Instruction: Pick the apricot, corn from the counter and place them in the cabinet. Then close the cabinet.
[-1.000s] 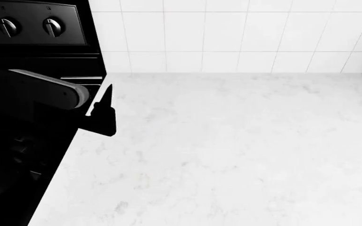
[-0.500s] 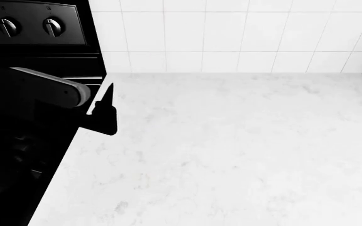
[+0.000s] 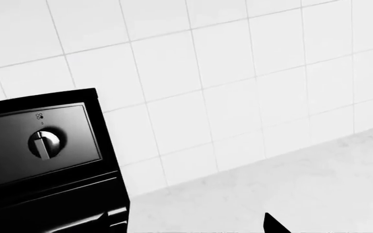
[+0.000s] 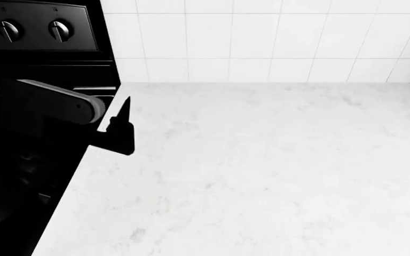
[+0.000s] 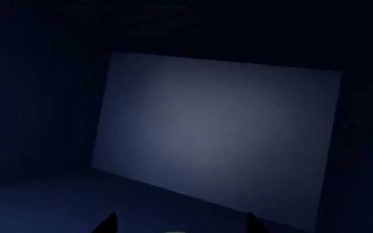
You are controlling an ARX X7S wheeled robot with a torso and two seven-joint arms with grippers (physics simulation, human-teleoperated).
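The white marbled counter (image 4: 262, 170) is filling most of the head view, beneath a white tiled wall (image 4: 276, 37). At its left edge a black stove (image 4: 34, 32) with two knobs is standing. The left gripper (image 4: 121, 125) is hovering over that edge; whether it is wide or narrow cannot be told. Only the right wrist view is showing a dim blue-grey enclosure (image 5: 212, 131), with the right gripper (image 5: 180, 225) spread wide inside. Neither apricot nor corn is showing anywhere.

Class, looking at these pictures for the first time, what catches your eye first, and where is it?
The black stove with two knobs fills the head view's left, the left gripper dark against the bare white counter. The right wrist view shows only a dim blue enclosed space with a pale back panel.
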